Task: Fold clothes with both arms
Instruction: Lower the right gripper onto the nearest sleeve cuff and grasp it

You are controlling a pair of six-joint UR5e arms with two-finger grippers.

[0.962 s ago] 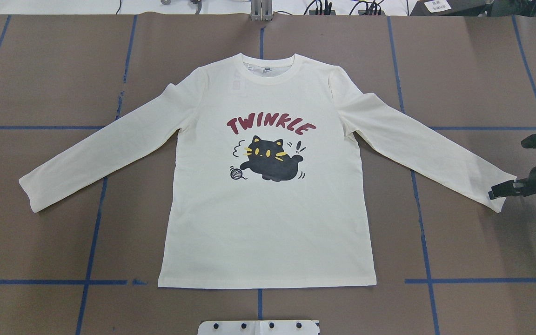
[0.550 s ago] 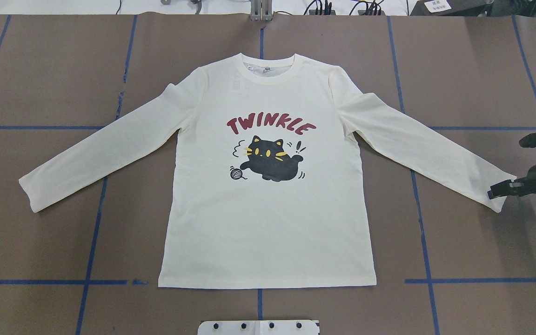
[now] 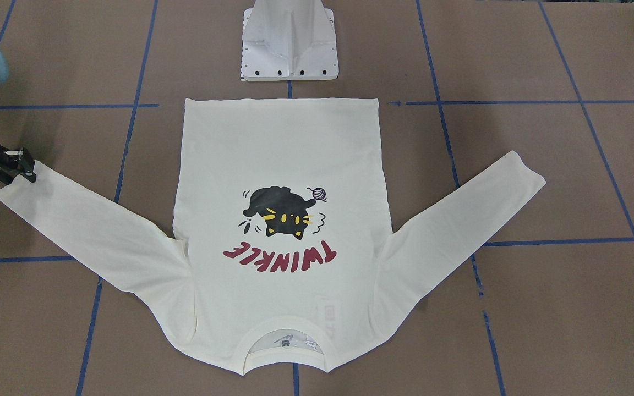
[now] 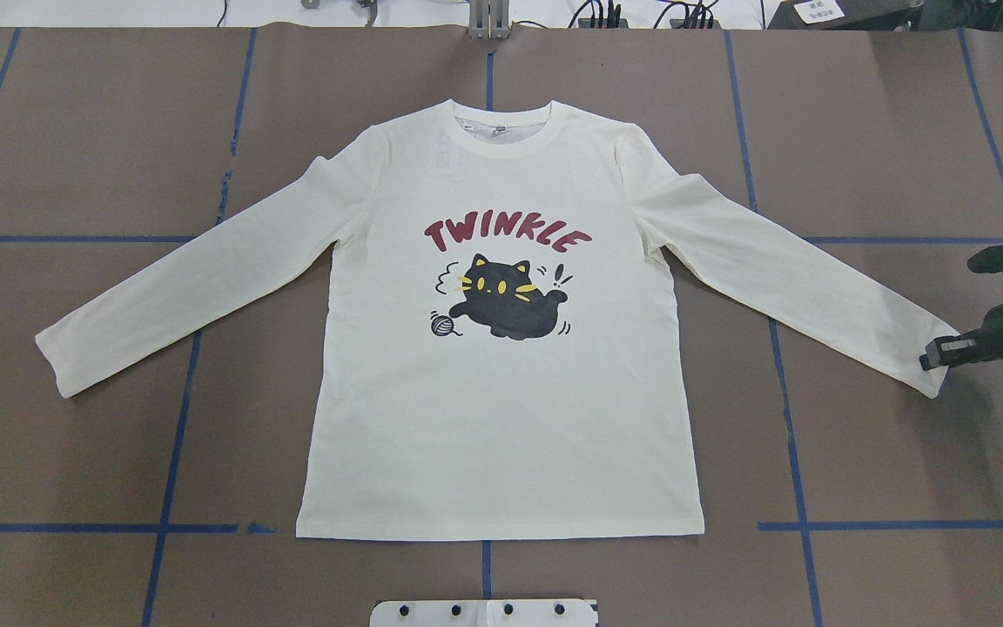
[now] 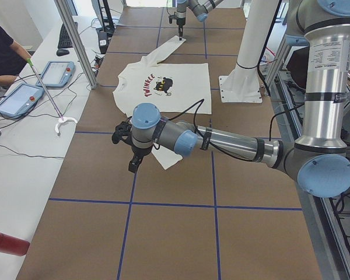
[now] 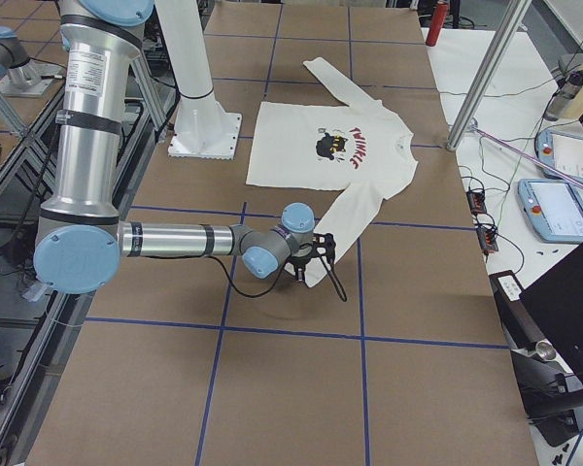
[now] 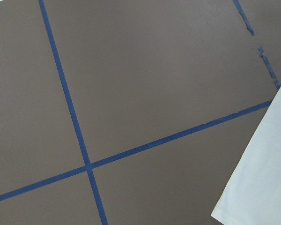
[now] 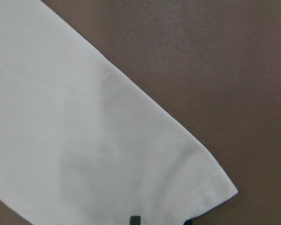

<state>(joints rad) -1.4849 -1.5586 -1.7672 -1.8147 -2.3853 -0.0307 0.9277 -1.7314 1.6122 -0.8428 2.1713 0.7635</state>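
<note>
T-shirt (image 4: 501, 409) lies face up and spread flat in the middle of the brown table (image 4: 101, 131), both sleeves out, the cat print showing and the collar toward the far edge. By the look of it, no fold has been made, so all of the task is left. The right gripper (image 4: 935, 355) sits low at the right cuff (image 4: 932, 379), touching or just over the cloth. Its 2 fingertips (image 8: 135, 219) show apart in the wrist view, so the jaws look parted with nothing pinched yet. The left gripper (image 5: 133, 164) hangs near the left cuff (image 4: 53, 366), out of the overhead view, and whether its jaws are apart or together cannot be told. Against 1 second ago, the right gripper has edged slightly inward toward the body of the shirt, and the shirt has not stirred.
</note>
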